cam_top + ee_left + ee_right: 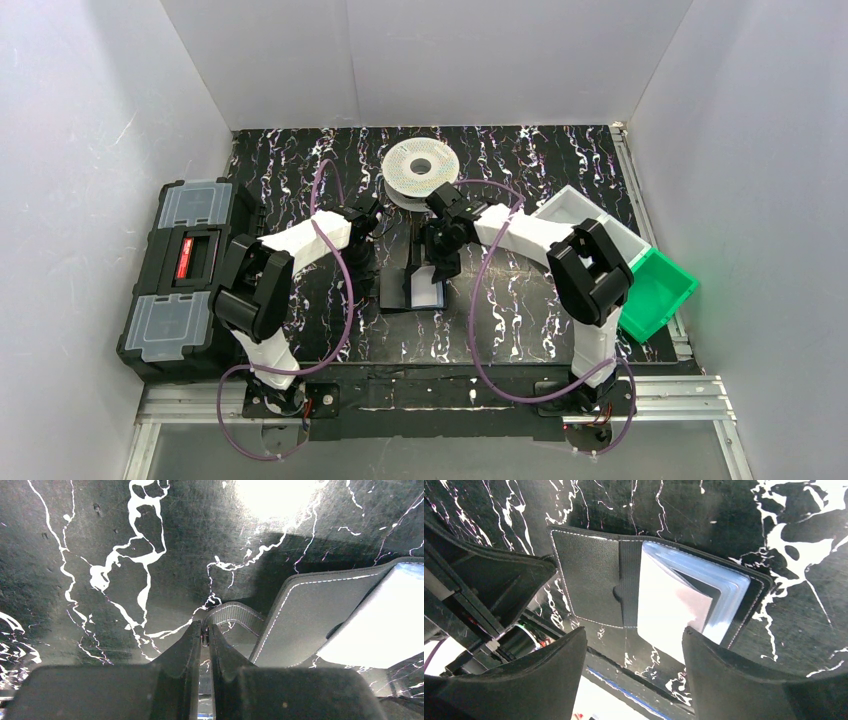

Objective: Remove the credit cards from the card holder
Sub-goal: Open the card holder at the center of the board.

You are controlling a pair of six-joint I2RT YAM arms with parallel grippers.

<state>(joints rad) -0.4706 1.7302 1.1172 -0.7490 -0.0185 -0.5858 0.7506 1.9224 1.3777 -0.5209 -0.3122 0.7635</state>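
Observation:
The card holder (408, 291) lies open on the black marbled mat, between the two grippers. In the right wrist view its black flap (589, 575) is on the left and bluish-grey sleeves (729, 592) with a pale glaring leaf on top (669, 605) are on the right. I cannot tell whether that leaf is a card; no orange-tan card shows. My left gripper (365, 258) is shut, its tips (205, 627) pinching the end of the holder's grey side tab (235, 614). My right gripper (440, 265) is open and empty just above the holder's near edge (634, 630).
A big black toolbox (180, 280) stands at the left edge. A white filament spool (420, 170) lies at the back centre. A white bin (590, 225) and a green bin (655, 290) stand at the right. Grey walls enclose the mat.

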